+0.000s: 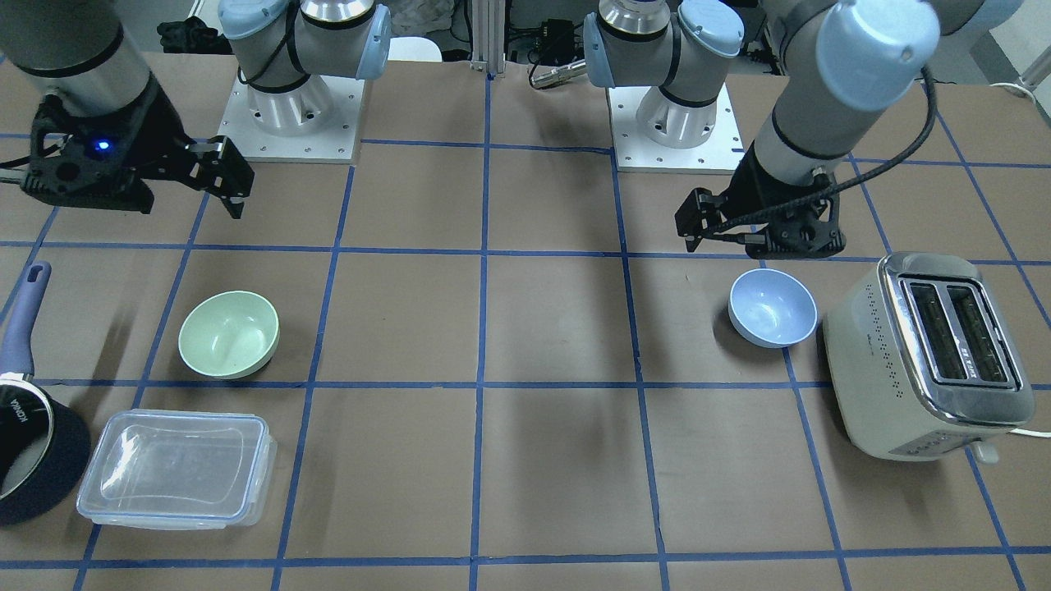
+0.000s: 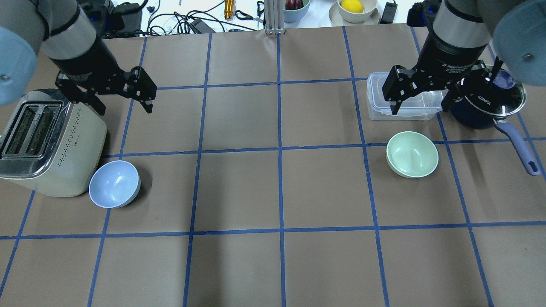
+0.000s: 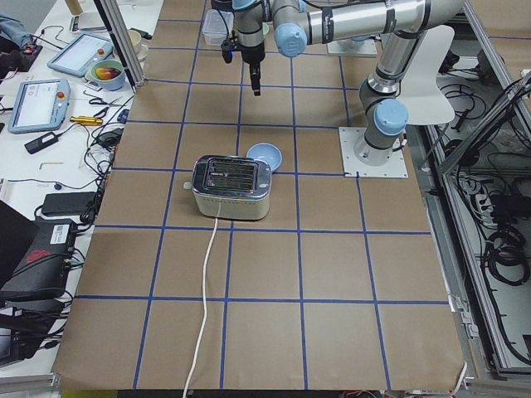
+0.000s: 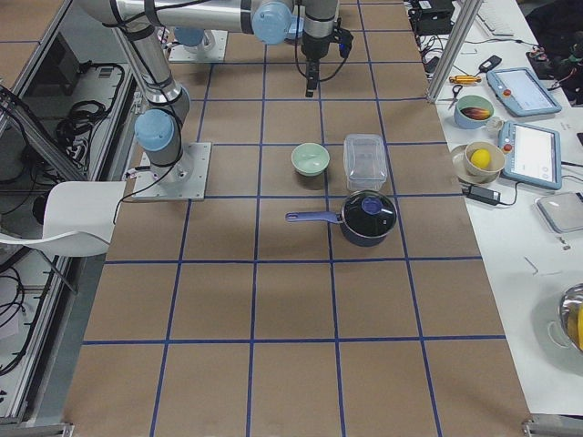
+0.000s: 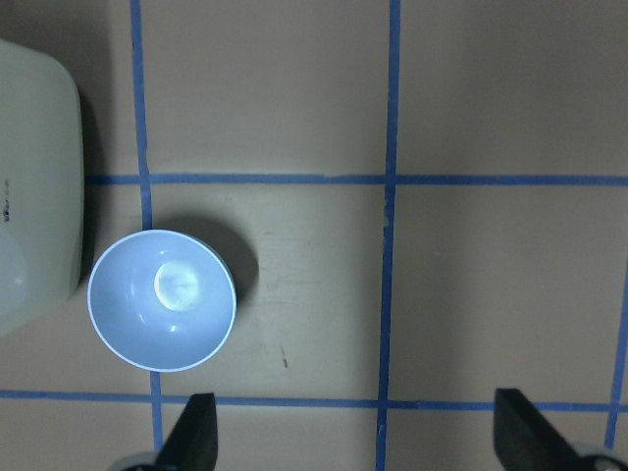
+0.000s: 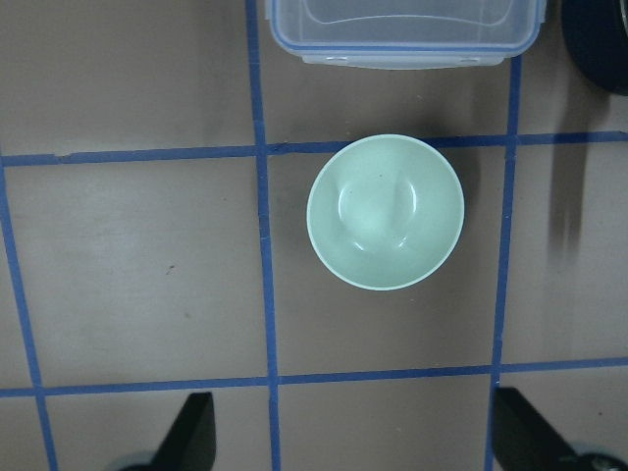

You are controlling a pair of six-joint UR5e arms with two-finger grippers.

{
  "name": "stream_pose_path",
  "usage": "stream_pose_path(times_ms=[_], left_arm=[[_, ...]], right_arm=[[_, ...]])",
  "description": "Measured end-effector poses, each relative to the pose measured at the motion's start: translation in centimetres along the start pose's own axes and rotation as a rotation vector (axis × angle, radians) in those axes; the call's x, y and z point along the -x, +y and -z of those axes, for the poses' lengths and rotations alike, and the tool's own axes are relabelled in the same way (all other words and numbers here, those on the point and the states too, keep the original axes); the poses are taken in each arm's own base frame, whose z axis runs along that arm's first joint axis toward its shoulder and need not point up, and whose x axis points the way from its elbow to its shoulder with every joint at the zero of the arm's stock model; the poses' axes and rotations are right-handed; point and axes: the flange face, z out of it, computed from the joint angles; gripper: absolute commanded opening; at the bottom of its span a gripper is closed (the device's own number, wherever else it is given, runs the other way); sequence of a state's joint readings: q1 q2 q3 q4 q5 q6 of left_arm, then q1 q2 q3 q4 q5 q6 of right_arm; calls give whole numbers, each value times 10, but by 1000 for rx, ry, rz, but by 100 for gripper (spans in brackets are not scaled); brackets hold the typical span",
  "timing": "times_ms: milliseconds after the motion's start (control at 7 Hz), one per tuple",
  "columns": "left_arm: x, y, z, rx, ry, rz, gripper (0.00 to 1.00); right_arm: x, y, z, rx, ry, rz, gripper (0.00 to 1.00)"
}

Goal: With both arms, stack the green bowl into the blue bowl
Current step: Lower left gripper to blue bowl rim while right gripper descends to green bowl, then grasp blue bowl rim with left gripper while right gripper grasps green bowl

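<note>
Both sets of jaws stand wide apart and grip nothing. Those of the left arm [image 2: 76,51] hang high over the bare surface, far of the blue bowl [image 2: 114,184]. Those of the right arm [image 2: 456,30] hang above the green bowl, short of the clear lidded box [image 2: 379,100].

The green bowl sits upright and empty on the right half. It is near the box and the dark saucepan [image 2: 486,108] but apart from both. The blue bowl sits upright on the left half, just beside the toaster [image 2: 51,140], and the two bowls are well apart.

Watch these, as I judge them:
- A smooth curved rim gives your jaws little to bite, so the green bowl may slip or tip on the lift.
- When you lower the right jaws, the far finger could catch the box.
- The left jaws have little room on the toaster side, and a finger set down there could shove the toaster or skid the blue bowl.
- The bowls look alike in size, so a drop off centre may leave the green one perched askew.

The surface is brown, gridded with blue tape [image 2: 279,149]. Past its far edge a white bench [image 2: 315,15] carries cables and dishes, one dish holding a yellow fruit [image 2: 352,5]
</note>
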State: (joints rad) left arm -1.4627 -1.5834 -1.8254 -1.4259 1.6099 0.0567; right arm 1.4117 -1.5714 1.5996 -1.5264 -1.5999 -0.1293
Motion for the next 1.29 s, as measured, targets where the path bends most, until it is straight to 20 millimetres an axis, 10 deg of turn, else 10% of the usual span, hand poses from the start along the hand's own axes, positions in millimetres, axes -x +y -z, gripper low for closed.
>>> stream_pose_path(times_ms=[429,1000,1286], left_arm=[[38,3,-92,54,-17,25,95],[51,3,-161,61,-76,18,88],[53,1,-177,73,-95,2,18]], right_arm=[[-109,-38,-64,25,-38,-24,100],[-123,-49,-157,108,-104,0,100],[-123,-60,-205,106,-124,2,100]])
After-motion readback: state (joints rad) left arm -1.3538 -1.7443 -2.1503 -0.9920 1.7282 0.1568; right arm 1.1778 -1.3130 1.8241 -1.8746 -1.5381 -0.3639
